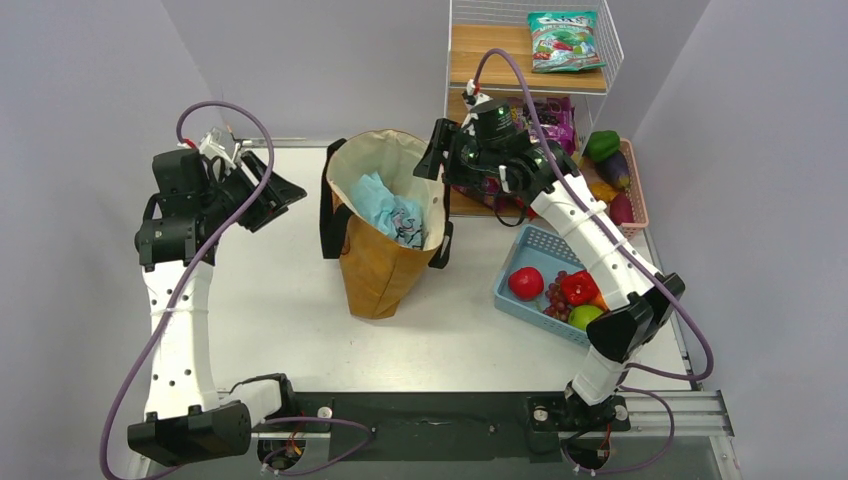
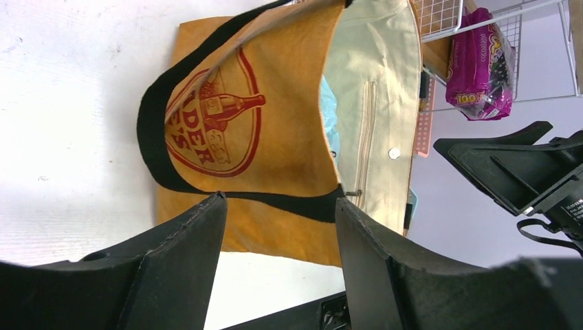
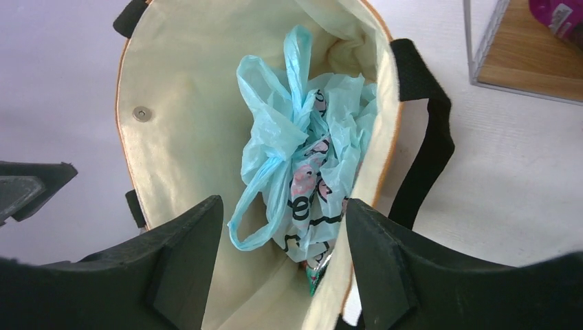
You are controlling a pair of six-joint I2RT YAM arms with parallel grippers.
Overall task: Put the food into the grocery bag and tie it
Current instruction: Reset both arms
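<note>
The thin, crinkly light blue plastic grocery bag (image 3: 302, 151) lies bunched up deep inside the stiff tan-orange canvas tote (image 1: 380, 270), which stands open on the white table (image 1: 270, 300). Its two loop handles look crossed and drawn into a knot at the top, though how firm the knot is cannot be told, nor what the bag contains.

The right claw (image 3: 283, 206) hangs over the tote's mouth, at the rim nearest the wire shelf. Its jaws are spread wide and hold nothing, and the grocery bag sits below and between them, apart from both fingers. The left claw (image 2: 278, 206) is on the opposite side of the tote, outside it and level with the printed face. It is also wide open and empty, well apart from the grocery bag.

The step in hand appears to be closing in on the tote's rim to grasp it. To do it well:
- Keep both claws open until they reach the rim.
- Guide the right one to the rim so no finger catches the loose loop near the rim or the tote's black straps (image 3: 430, 130).
- Bring the left one in without nudging the tote over.

Some food (image 1: 526, 283) sits in the blue plastic basket (image 1: 525, 255) beside the tote, which suggests the packing may not be complete.
</note>
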